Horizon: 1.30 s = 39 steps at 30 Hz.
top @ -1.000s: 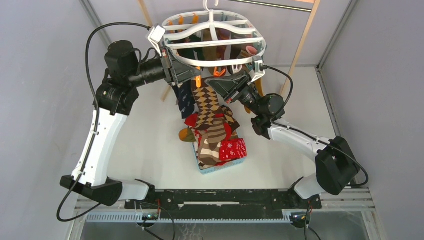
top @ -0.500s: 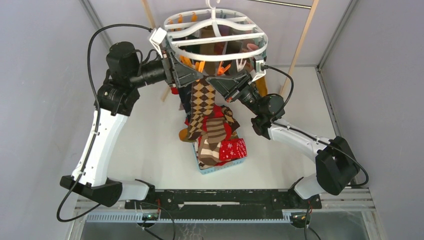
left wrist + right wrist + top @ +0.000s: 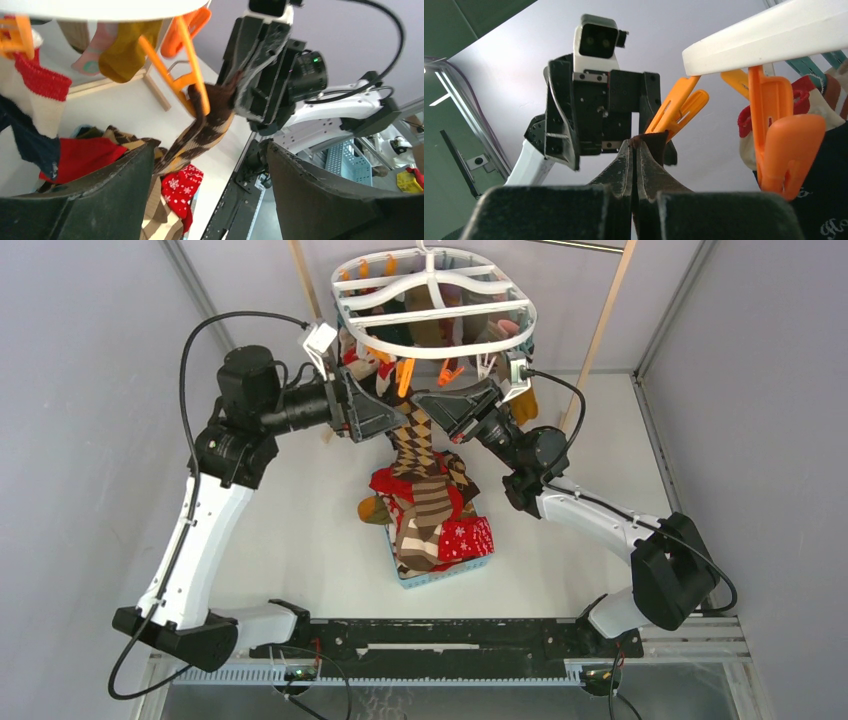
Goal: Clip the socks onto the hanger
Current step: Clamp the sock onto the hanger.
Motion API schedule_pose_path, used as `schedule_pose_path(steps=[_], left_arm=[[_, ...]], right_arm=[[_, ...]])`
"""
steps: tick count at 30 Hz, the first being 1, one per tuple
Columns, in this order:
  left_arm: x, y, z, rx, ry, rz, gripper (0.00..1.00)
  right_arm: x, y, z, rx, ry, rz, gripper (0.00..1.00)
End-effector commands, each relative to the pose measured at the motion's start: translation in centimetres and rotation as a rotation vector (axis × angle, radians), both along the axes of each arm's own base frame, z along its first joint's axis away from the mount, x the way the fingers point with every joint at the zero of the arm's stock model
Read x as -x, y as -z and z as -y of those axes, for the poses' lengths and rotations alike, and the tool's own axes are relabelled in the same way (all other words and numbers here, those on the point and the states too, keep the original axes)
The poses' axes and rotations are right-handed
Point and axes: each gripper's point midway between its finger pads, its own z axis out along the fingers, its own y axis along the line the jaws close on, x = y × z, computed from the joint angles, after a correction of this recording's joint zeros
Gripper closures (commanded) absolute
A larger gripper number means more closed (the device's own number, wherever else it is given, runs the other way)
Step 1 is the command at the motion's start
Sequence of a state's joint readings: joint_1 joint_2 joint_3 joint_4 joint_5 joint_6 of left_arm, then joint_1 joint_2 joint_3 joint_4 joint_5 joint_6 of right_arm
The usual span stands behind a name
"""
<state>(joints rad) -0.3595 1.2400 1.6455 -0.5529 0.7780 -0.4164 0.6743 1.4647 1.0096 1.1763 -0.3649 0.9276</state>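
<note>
- Overhead, hanger [image 3: 432, 346] hook cropped at 12 o'clock.
- We see right hand [image 3: 636, 142] clamping argyle sock [image 3: 202, 132] cuff at orange clothespin [image 3: 186, 75] tip.
- Empty left hand [image 3: 210, 145] spread wide, 9 o'clock of sock.

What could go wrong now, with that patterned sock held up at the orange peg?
1. The cuff of the brown-and-cream argyle sock seems caught only at the tip of the orange plastic clothespin. If the right end effector lets go, it may slip out.
2. Its lower end lies on the pile of socks in the light-blue basket, so tugging might drag others.
3. The white plastic oval hanger hangs from above, so a push could swing it away.
</note>
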Motion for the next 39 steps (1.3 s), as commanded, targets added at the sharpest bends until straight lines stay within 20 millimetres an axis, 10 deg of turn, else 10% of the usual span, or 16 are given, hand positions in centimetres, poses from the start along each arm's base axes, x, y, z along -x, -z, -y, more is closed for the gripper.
schedule_pose_path(steps=[1, 12, 18, 22, 28, 39], left_arm=[[-0.3, 1.8, -0.7, -0.044, -0.021, 0.035, 0.18], [-1.1, 2.9, 0.0, -0.073, 0.042, 0.098, 0.40], [-1.0, 3.2, 0.2, -0.071, 0.064, 0.094, 0.80], [-1.0, 2.9, -0.4, -0.067, 0.034, 0.089, 0.98], [-0.2, 2.0, -1.7, -0.074, -0.020, 0.110, 1.00], [0.7, 1.0, -2.6, -0.097, -0.050, 0.122, 1.00]], right_arm=[[1.2, -2.8, 0.8, -0.051, -0.022, 0.050, 1.00], [1.4, -3.1, 0.4, -0.046, -0.074, 0.024, 1.00], [1.2, -3.0, 0.4, -0.036, -0.071, 0.015, 0.99], [1.1, -2.8, 0.6, -0.001, -0.044, 0.005, 0.78], [-0.1, 0.2, 2.4, 0.117, 0.099, -0.063, 0.39], [-1.5, 2.6, 7.0, 0.217, 0.312, -0.078, 0.32]])
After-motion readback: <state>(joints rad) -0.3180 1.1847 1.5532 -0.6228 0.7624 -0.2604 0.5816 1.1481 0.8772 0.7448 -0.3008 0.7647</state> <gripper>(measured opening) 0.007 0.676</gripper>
